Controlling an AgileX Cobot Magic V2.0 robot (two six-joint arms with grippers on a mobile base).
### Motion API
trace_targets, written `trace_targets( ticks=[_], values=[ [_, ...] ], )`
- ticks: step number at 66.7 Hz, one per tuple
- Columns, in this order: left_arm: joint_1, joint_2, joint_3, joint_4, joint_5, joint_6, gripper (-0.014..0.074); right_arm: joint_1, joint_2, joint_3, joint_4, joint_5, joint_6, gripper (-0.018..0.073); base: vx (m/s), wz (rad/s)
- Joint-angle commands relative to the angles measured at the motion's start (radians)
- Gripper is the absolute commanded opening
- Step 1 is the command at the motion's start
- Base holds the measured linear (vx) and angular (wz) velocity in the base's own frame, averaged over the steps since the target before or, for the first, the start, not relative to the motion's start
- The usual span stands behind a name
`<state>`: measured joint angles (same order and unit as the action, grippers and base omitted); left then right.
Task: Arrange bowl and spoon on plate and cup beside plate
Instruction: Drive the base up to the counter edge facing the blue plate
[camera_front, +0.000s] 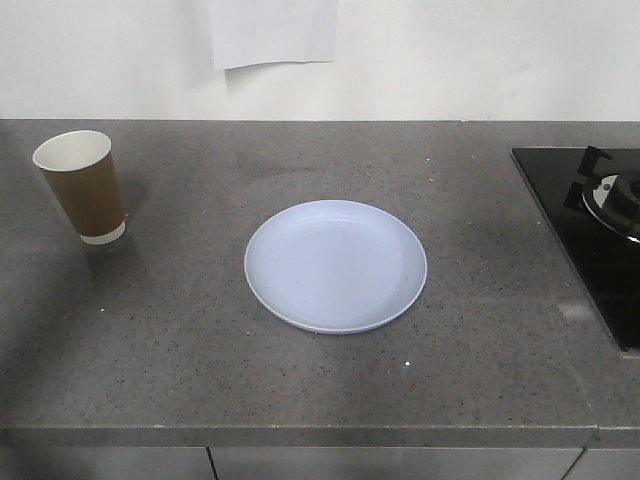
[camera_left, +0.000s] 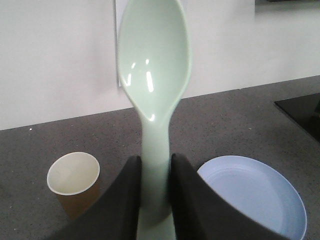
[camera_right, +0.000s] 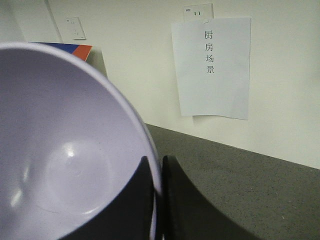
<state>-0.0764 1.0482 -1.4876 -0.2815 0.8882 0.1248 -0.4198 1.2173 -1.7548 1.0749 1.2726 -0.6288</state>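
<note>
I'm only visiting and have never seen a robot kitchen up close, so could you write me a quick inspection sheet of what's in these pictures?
Surface: grey speckled counter.
Job's things: pale blue plate lies empty mid-counter; brown paper cup stands upright, apart from it, on its left in the front view; green spoon and purple bowl are in the grippers, not on the counter.
Clutter: nothing seen.
Grippers: left gripper shut on the spoon's handle; right gripper pinches the bowl's rim.
Cables: nothing seen.
Surroundings: black stove at the front view's right edge; white wall with a printed paper sheet and a socket.
</note>
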Motion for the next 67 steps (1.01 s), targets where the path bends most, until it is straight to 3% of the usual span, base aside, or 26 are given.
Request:
trace_targets(
  ticks=[1,67],
  values=[
    [-0.004,-0.008,-0.026,-0.019,-0.062,0.000,-0.0006,-0.001,-0.017,-0.027,0.059,0.004,-0.007,-0.0006,0.03,0.01],
    [-0.004,-0.008,-0.026,-0.019,-0.062,0.000,-0.0006,-0.001,-0.017,-0.027,0.059,0.004,-0.007,-0.0006,0.03,0.01]
  ],
)
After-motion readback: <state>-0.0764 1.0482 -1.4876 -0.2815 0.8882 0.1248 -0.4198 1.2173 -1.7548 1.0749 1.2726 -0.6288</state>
